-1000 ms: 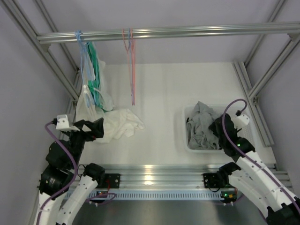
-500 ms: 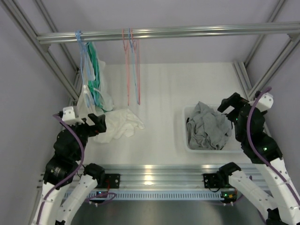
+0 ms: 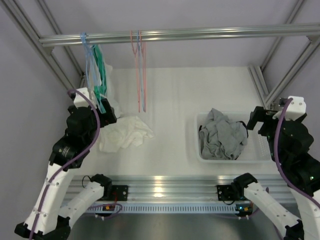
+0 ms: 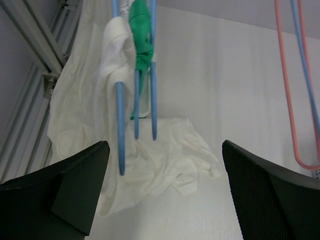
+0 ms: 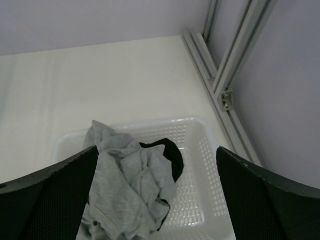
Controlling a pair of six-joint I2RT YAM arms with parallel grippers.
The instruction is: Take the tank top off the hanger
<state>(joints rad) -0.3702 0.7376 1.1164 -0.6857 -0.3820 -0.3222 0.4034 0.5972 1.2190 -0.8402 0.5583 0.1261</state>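
Note:
A white tank top (image 3: 125,134) hangs by a strap from a blue hanger (image 3: 92,65) on the rail at the left, and its lower part lies bunched on the table. In the left wrist view the tank top (image 4: 165,150) drapes over the blue hanger (image 4: 120,125), next to a green garment (image 4: 141,40). My left gripper (image 3: 109,119) is open and empty, raised just in front of the hanger's lower ends, also shown in the wrist view (image 4: 165,200). My right gripper (image 3: 254,120) is open and empty above the basket, also shown in its wrist view (image 5: 155,200).
A white basket (image 3: 260,146) at the right holds a grey garment (image 3: 222,137) and a black one (image 5: 167,152). Empty pink and blue hangers (image 3: 140,70) hang from the metal rail (image 3: 200,34). Frame posts stand at both sides.
The right arm has risen. The left gripper moved toward the blue hanger. The right gripper lifted out of the basket and to the right. The pink hangers swung.

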